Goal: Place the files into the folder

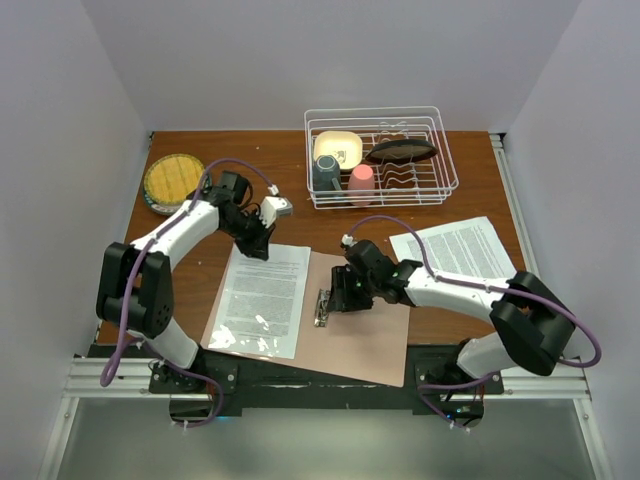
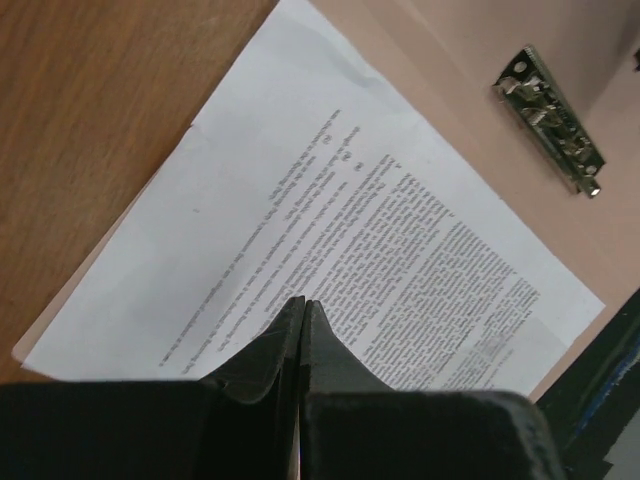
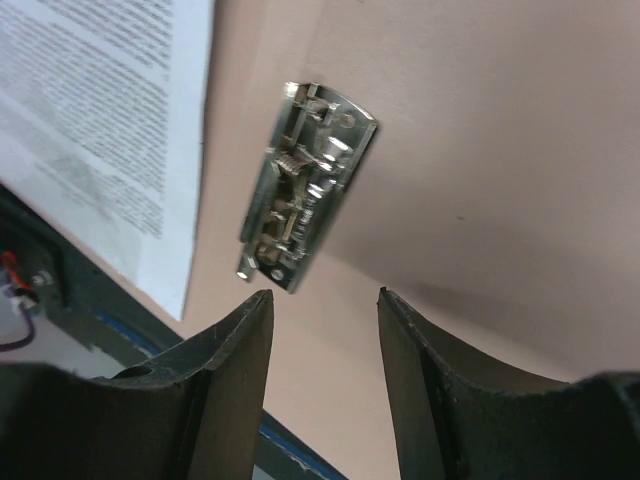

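Observation:
The salmon-pink folder lies open at the table's near middle. One of the files, a white printed sheet, lies on its left leaf. A second sheet rests on the wood to the right, behind my right arm. The silver clip sits on the spine. My left gripper hovers shut and empty over the first sheet's far edge, fingertips pressed together. My right gripper stands open just short of the clip, above bare folder, holding nothing.
A white wire dish rack at the back holds a cream bowl, a dark cup, a pink cup and a dark dish. A yellow plate sits at the back left. The table's black front rail runs just below the folder.

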You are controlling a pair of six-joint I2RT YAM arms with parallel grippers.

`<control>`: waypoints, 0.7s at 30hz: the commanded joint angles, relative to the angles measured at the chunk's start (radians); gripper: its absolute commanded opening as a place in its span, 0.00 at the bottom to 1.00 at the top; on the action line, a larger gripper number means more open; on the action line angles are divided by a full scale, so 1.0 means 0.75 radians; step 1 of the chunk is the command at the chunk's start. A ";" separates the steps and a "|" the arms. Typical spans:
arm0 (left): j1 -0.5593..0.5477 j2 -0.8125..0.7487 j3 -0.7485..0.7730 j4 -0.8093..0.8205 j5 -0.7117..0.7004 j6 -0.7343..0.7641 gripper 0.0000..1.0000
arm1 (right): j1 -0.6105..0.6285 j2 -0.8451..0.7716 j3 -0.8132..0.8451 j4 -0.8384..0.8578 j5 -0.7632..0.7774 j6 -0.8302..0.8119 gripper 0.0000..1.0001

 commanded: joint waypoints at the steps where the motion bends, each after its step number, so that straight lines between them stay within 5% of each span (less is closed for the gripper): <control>1: -0.046 0.005 0.048 -0.035 0.261 -0.018 0.00 | 0.010 -0.009 -0.048 0.216 -0.123 0.076 0.50; 10: -0.291 0.109 0.022 0.026 0.325 -0.079 0.00 | 0.012 0.200 -0.056 0.290 -0.082 0.125 0.42; 21: -0.292 0.111 -0.032 0.142 0.246 -0.132 0.00 | -0.027 0.396 0.106 0.208 0.055 0.051 0.28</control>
